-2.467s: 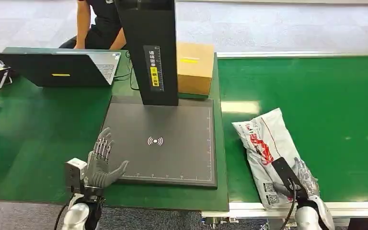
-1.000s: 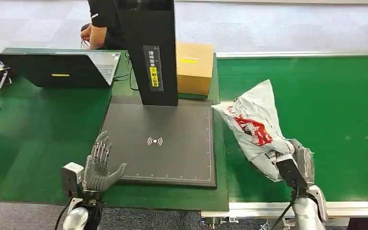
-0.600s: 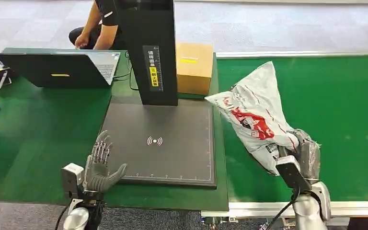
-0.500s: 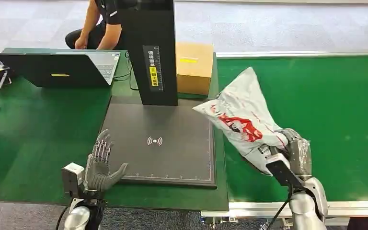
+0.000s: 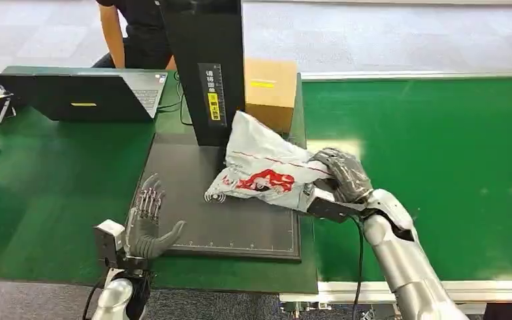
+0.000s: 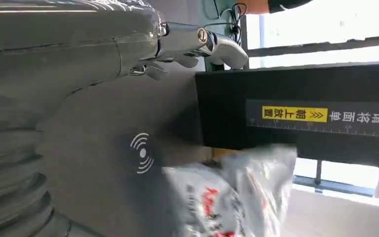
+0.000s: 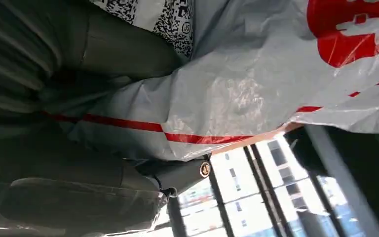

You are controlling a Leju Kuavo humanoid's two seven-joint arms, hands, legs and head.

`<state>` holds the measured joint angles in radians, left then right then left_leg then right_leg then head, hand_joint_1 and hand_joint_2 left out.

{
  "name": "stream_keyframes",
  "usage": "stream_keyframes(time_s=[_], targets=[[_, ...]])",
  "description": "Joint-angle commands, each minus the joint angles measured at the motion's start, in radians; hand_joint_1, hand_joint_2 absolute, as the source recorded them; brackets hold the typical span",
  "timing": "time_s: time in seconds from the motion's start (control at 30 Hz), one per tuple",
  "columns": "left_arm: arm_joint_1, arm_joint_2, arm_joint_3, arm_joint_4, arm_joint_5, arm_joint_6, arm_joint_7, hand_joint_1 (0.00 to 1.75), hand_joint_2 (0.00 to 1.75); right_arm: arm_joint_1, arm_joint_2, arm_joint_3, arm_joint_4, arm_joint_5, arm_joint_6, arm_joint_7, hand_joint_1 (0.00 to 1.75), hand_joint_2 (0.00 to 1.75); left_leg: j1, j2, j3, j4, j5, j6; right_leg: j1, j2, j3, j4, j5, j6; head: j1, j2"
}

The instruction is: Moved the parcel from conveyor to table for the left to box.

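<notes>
The right hand (image 5: 340, 175) grips the white-and-red parcel (image 5: 263, 175) above the dark scanner pad (image 5: 187, 180), while the left hand (image 5: 148, 223) waits at the pad's near-left corner, fingers spread and empty

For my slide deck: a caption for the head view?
Right hand holds the parcel over the scan pad; left hand waits open.

The right hand (image 5: 342, 175) grips the parcel (image 5: 263, 172), arm reaching inward (across the body); the left hand (image 5: 148, 223) stands upright, fingers spread, holding nothing.
</notes>
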<state>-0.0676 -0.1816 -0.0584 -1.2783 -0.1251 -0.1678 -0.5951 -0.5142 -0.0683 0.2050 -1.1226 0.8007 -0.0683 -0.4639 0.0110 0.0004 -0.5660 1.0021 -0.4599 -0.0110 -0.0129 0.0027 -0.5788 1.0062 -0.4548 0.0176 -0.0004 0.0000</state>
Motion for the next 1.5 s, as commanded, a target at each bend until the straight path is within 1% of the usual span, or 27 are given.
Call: stream_keyframes(time_s=[0.03, 0.07, 0.1, 0.17, 0.2, 0.23, 0.3, 0.33, 0.37, 0.4, 0.53, 0.57, 0.63, 0.7, 0.83, 0.87, 0.93, 0.97, 1.03, 1.07, 1.13, 1.17, 1.23, 1.27, 1.33, 1.37, 1.5], targets=[[-0.052, 0.034, -0.022, 0.096, 0.003, 0.007, 0.003, 0.00, 1.75, -0.318, 0.080, 0.357, 0.356, -0.038, 0.101, -0.022, 1.75, 1.75, -0.001, 0.007, 0.003, -0.002, 0.000, 0.000, -0.001, 0.007, 0.000, 0.000, 0.001, -0.002, 0.000, 0.000], [-0.058, 0.033, -0.025, 0.102, 0.002, 0.008, 0.004, 0.00, 1.75, -0.341, 0.106, 0.378, 0.401, -0.047, 0.093, -0.017, 1.75, 1.75, -0.001, 0.007, 0.002, -0.001, -0.001, 0.000, -0.001, 0.007, -0.001, 0.001, 0.001, -0.001, 0.000, 0.000], [-0.060, 0.034, -0.029, 0.103, 0.001, 0.005, 0.006, 0.00, 1.75, -0.350, 0.123, 0.388, 0.423, -0.048, 0.095, -0.011, 1.75, 1.75, -0.001, 0.011, 0.002, -0.002, -0.001, 0.000, -0.001, 0.011, -0.002, 0.001, 0.002, -0.002, 0.000, 0.000], [-0.062, 0.034, -0.031, 0.099, 0.002, 0.004, 0.005, 0.00, 1.75, -0.368, 0.148, 0.404, 0.470, -0.051, 0.098, -0.019, 1.75, 1.75, -0.001, 0.007, 0.002, -0.001, 0.000, 0.000, -0.001, 0.007, -0.001, 0.001, 0.001, -0.001, 0.000, 0.000], [-0.061, 0.033, -0.028, 0.089, 0.003, 0.002, 0.008, 0.00, 1.75, -0.376, 0.170, 0.416, 0.501, -0.053, 0.092, -0.019, 1.75, 1.75, -0.001, 0.008, 0.003, -0.002, 0.000, 0.000, 0.000, 0.008, 0.000, 0.000, 0.002, -0.002, 0.000, 0.000], [-0.049, 0.038, -0.032, 0.059, 0.008, 0.004, 0.010, 0.00, 1.75, -0.383, 0.199, 0.420, 0.554, -0.075, 0.084, -0.009, 1.75, 1.75, -0.001, 0.004, 0.002, -0.001, 0.001, -0.001, 0.000, 0.005, -0.001, 0.001, 0.001, -0.001, 0.001, 0.000], [-0.041, 0.039, -0.028, 0.043, 0.013, 0.006, 0.013, 0.00, 1.75, -0.381, 0.208, 0.423, 0.574, -0.084, 0.070, -0.006, 1.75, 1.75, 0.000, 0.005, 0.002, -0.002, 0.000, -0.001, 0.000, 0.004, 0.000, 0.000, 0.001, -0.002, 0.000, 0.000], [-0.037, 0.040, -0.027, 0.037, 0.015, 0.007, 0.015, 0.00, 1.75, -0.382, 0.213, 0.426, 0.587, -0.092, 0.061, -0.007, 0.44, 1.75, 0.000, 0.003, 0.001, -0.001, 0.000, -0.001, 0.000, 0.003, 0.000, 0.001, 0.000, -0.001, 0.000, 0.000], [-0.028, 0.037, -0.020, 0.025, 0.016, 0.011, 0.016, 0.00, 1.75, -0.377, 0.219, 0.418, 0.599, -0.112, 0.057, 0.006, 0.09, 1.75, 0.000, 0.003, 0.002, -0.002, 0.000, 0.000, 0.000, 0.003, 0.001, 0.000, 0.000, -0.002, 0.000, 0.000], [-0.024, 0.037, -0.017, 0.021, 0.016, 0.012, 0.016, 0.00, 1.75, -0.371, 0.220, 0.408, 0.600, -0.124, 0.052, 0.005, 0.00, 1.75, 0.000, 0.003, 0.002, -0.001, 0.000, -0.001, 0.000, 0.003, 0.000, 0.000, 0.000, -0.001, 0.000, 0.000], [-0.018, 0.033, -0.011, 0.014, 0.016, 0.014, 0.017, 0.00, 1.75, -0.353, 0.213, 0.375, 0.595, -0.166, 0.039, -0.011, 0.00, 1.75, 0.000, 0.001, 0.002, -0.002, 0.001, 0.000, 0.000, 0.001, 0.001, 0.000, 0.000, -0.001, 0.000, 0.000], [-0.018, 0.032, -0.008, 0.014, 0.016, 0.014, 0.017, 0.00, 1.75, -0.337, 0.210, 0.340, 0.582, -0.208, 0.040, -0.030, 0.00, 1.75, 0.000, 0.000, 0.001, -0.001, 0.001, 0.000, 0.000, 0.000, 0.001, 0.000, 0.000, -0.001, 0.000, 0.000], [-0.018, 0.031, -0.007, 0.014, 0.015, 0.015, 0.017, 0.00, 1.75, -0.322, 0.201, 0.328, 0.566, -0.224, 0.040, -0.041, 0.00, 1.75, 0.000, 0.000, 0.000, -0.001, 0.001, 0.000, 0.000, 0.000, 0.001, 0.000, 0.000, -0.001, 0.001, 0.000], [-0.018, 0.030, -0.008, 0.011, 0.015, 0.017, 0.017, 0.00, 1.75, -0.285, 0.191, 0.282, 0.520, -0.283, 0.038, -0.073, 0.00, 1.75, 0.000, -0.001, 0.000, -0.001, 0.001, -0.001, 0.000, 0.000, 0.000, 0.000, 0.000, -0.001, 0.000, 0.000], [-0.007, 0.027, -0.001, -0.009, 0.020, 0.027, 0.018, 0.00, 1.75, -0.180, 0.155, 0.224, 0.351, -0.382, 0.062, -0.085, 0.00, 1.75, 0.001, -0.003, 0.003, -0.003, 0.002, 0.000, 0.001, -0.003, 0.004, -0.003, 0.000, -0.002, 0.000, 0.000], [0.003, 0.022, 0.009, -0.021, 0.029, 0.036, 0.017, 0.00, 1.75, -0.111, 0.148, 0.167, 0.256, -0.482, 0.100, -0.110, 0.00, 1.75, 0.000, -0.003, 0.001, -0.001, 0.001, -0.001, 0.001, -0.003, 0.001, -0.001, -0.001, -0.001, 0.000, 0.000], [0.009, 0.023, 0.010, -0.029, 0.032, 0.038, 0.018, 0.00, 1.75, -0.071, 0.133, 0.160, 0.202, -0.503, 0.108, -0.104, 0.00, 1.75, 0.001, -0.004, 0.002, -0.002, 0.001, 0.000, 0.001, -0.004, 0.003, -0.002, -0.001, -0.001, 0.000, 0.000], [0.017, 0.020, 0.014, -0.038, 0.041, 0.042, 0.016, 0.00, 1.75, 0.007, 0.139, 0.088, 0.111, -0.657, 0.192, -0.127, 0.00, 1.75, 0.000, -0.004, 0.002, -0.002, 0.001, 0.000, 0.001, -0.004, 0.003, -0.002, -0.001, -0.001, 0.000, 0.000], [0.026, 0.022, 0.011, -0.046, 0.043, 0.043, 0.016, 0.00, 1.75, 0.078, 0.115, 0.092, 0.027, -0.663, 0.190, -0.125, 0.00, 1.75, 0.001, -0.006, 0.003, -0.003, 0.001, 0.000, 0.001, -0.006, 0.005, -0.003, -0.001, -0.001, 0.000, 0.000], [0.031, 0.023, 0.010, -0.052, 0.045, 0.045, 0.017, 0.00, 1.75, 0.133, 0.113, 0.073, -0.037, -0.686, 0.184, -0.139, 0.00, 1.75, 0.001, -0.006, 0.002, -0.002, 0.001, -0.001, 0.001, -0.006, 0.004, -0.003, -0.001, -0.001, 0.000, 0.000], [0.034, 0.024, 0.011, -0.054, 0.046, 0.047, 0.017, 0.00, 1.75, 0.169, 0.110, 0.068, -0.075, -0.699, 0.194, -0.139, 0.00, 1.75, 0.001, -0.006, 0.002, -0.002, 0.000, -0.001, 0.001, -0.005, 0.003, -0.002, -0.002, -0.001, 0.001, 0.000], [0.037, 0.023, 0.012, -0.056, 0.050, 0.049, 0.018, 0.00, 1.75, 0.215, 0.126, 0.037, -0.111, -0.746, 0.223, -0.132, 0.00, 1.75, 0.000, -0.006, 0.002, -0.002, 0.000, 0.000, 0.001, -0.006, 0.004, -0.003, -0.002, -0.001, 0.000, 0.000], [0.041, 0.020, 0.013, -0.059, 0.051, 0.050, 0.018, 0.00, 1.75, 0.270, 0.142, 0.009, -0.148, -0.775, 0.237, -0.123, 0.00, 1.75, 0.000, -0.005, 0.001, -0.002, 0.000, 0.000, 0.001, -0.005, 0.003, -0.002, -0.002, -0.001, 0.001, 0.000], [0.044, 0.019, 0.011, -0.061, 0.054, 0.047, 0.022, 0.00, 1.75, 0.303, 0.161, -0.023, -0.171, -0.785, 0.219, -0.110, 0.00, 1.75, 0.000, -0.004, 0.001, -0.001, 0.000, 0.000, 0.001, -0.004, 0.002, -0.002, -0.002, -0.001, 0.000, 0.000], [0.049, 0.018, 0.010, -0.062, 0.054, 0.046, 0.022, 0.00, 1.75, 0.324, 0.165, -0.036, -0.183, -0.776, 0.207, -0.110, 0.00, 1.75, 0.000, -0.005, 0.001, -0.002, 0.000, 0.000, 0.001, -0.005, 0.002, -0.002, -0.002, -0.001, 0.000, 0.000], [0.054, 0.014, 0.013, -0.069, 0.059, 0.041, 0.020, 0.00, 1.75, 0.346, 0.186, -0.088, -0.191, -0.731, 0.091, -0.090, 0.00, 1.75, 0.000, -0.005, 0.001, -0.002, 0.000, 0.000, 0.001, -0.005, 0.003, -0.002, -0.002, -0.002, 0.000, 0.000], [0.060, 0.011, 0.018, -0.080, 0.060, 0.033, 0.024, 0.00, 1.75, 0.397, 0.181, -0.167, -0.213, -0.748, 0.095, -0.086, 0.00, 1.75, 0.000, -0.004, 0.001, -0.002, 0.000, 0.000, 0.000, -0.004, 0.003, -0.002, -0.002, -0.001, 0.000, 0.000]])
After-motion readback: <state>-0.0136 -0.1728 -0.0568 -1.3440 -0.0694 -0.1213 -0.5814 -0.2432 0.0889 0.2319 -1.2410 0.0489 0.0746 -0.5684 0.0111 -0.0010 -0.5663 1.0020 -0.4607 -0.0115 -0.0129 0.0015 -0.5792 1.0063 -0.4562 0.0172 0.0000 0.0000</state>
